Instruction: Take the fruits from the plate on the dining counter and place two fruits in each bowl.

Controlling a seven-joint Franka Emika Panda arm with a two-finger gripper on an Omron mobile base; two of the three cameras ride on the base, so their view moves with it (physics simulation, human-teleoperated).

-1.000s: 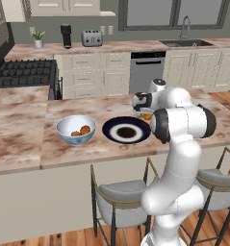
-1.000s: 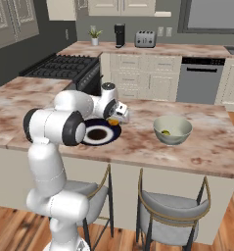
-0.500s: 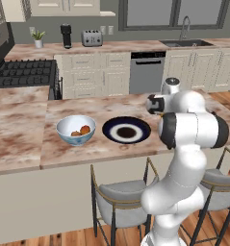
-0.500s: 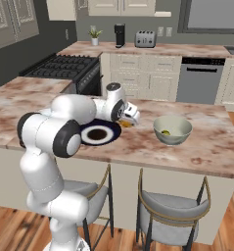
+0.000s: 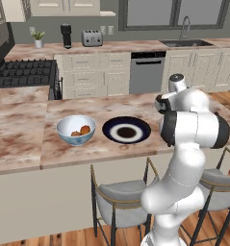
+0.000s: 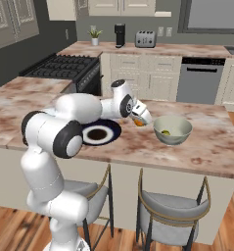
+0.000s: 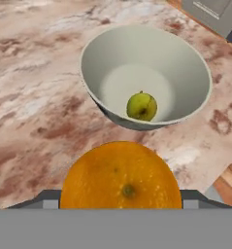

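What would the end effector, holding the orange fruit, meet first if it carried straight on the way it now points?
Most likely the greenish-cream bowl: the end effector holding the orange fruit points at it, with its near rim first in line and the yellow-green fruit inside beyond. Depth is unclear, so it may meet the dining counter short of the bowl.

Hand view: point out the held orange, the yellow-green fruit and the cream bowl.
orange (image 7: 121, 176), hand view, middle of its skin near the stem dimple.
yellow-green fruit (image 7: 141, 106), hand view, centre of the fruit.
cream bowl (image 7: 103, 58), hand view, bare inner wall.
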